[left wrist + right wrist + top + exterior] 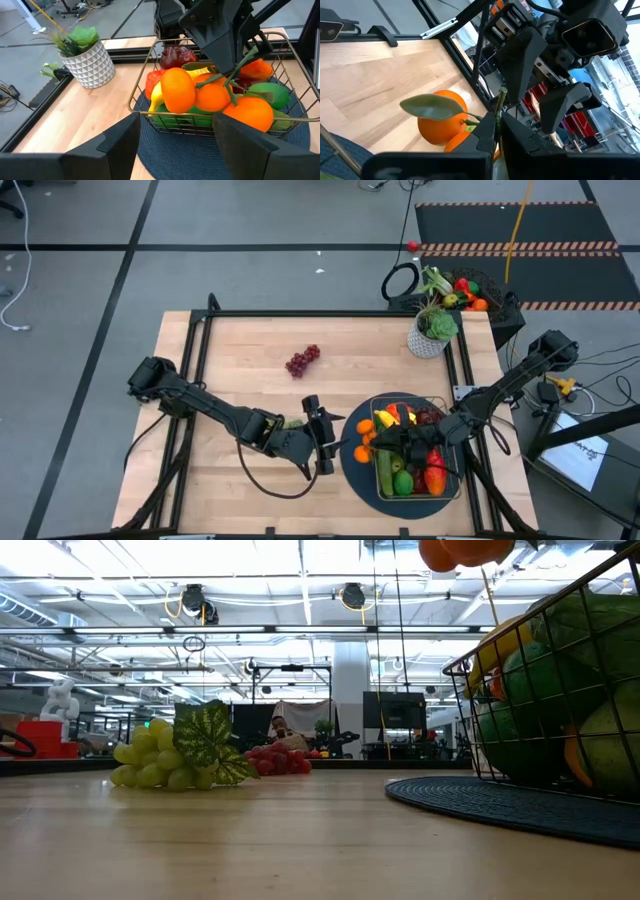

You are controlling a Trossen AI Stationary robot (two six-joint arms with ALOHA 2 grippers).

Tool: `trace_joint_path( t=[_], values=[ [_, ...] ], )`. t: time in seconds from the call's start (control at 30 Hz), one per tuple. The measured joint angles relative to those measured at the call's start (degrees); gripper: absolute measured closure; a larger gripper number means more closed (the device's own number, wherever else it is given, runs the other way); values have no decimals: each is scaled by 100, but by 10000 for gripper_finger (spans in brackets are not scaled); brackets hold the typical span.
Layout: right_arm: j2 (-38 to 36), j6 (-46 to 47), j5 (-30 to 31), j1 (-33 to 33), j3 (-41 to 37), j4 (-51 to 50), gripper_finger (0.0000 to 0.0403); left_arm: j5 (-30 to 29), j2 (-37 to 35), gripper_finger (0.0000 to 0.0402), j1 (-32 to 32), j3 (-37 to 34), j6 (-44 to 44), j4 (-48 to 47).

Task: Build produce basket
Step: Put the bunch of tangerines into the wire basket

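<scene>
Three oranges [212, 97] on one green stem hang from the right gripper [227, 67], whose jaws are pinched tight on that stem, so the cluster dangles at the basket's [137, 97] near rim rather than resting among the fruit; I judge the stem grip was chosen because the round fruits offer no flat hold, and it lets the bunch be lowered into the basket. The wire basket sits on a dark round mat [360, 480] toward the right front of the table [240, 350], already piled with a yellow banana [385, 420], a smooth dark red piece [428, 417], red fruit and at least two green pieces; an exact tally of its contents cannot be made. The left gripper [325, 442] hovers just beside the basket's left edge, near the oranges, its jaws standing partly apart and holding nothing, seemingly waiting or ready to steady things. Two grape bunches lie loose on the wood: one red bunch [303, 360] toward the table's middle back, and one green bunch with a leaf [175, 755], seen in the low view nearer the camera. One potted plant in a white pot [432, 335] stands at the right rear corner, and a second heap of produce [462, 292] sits beyond it, off the table
</scene>
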Motion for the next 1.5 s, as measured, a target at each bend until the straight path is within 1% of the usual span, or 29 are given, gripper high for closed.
trace_joint_path(
  t=[0.07, 0.53, 0.93, 1.13, 1.27, 1.5],
  values=[
    [0, 122, -16, 10, 0, 0, 389, 0, 0, 151, 0, 0, 0, 3],
    [0, 1807, -24, 11, 0, 46, 389, 0, 2, 151, 0, 0, -5, 9],
    [0, 4910, -26, 11, 0, 44, 389, 0, 2, 151, 0, 0, 0, 17],
    [0, 6143, -28, 11, 0, 44, 389, 0, 2, 151, -7, 0, 0, 95],
    [0, 6619, -30, 12, 0, 42, 389, 1, 2, 151, -7, 0, -5, 109],
    [0, 7087, -46, 13, 0, 42, 389, 2, 4, 151, -7, 0, -5, 109]
  ],
)
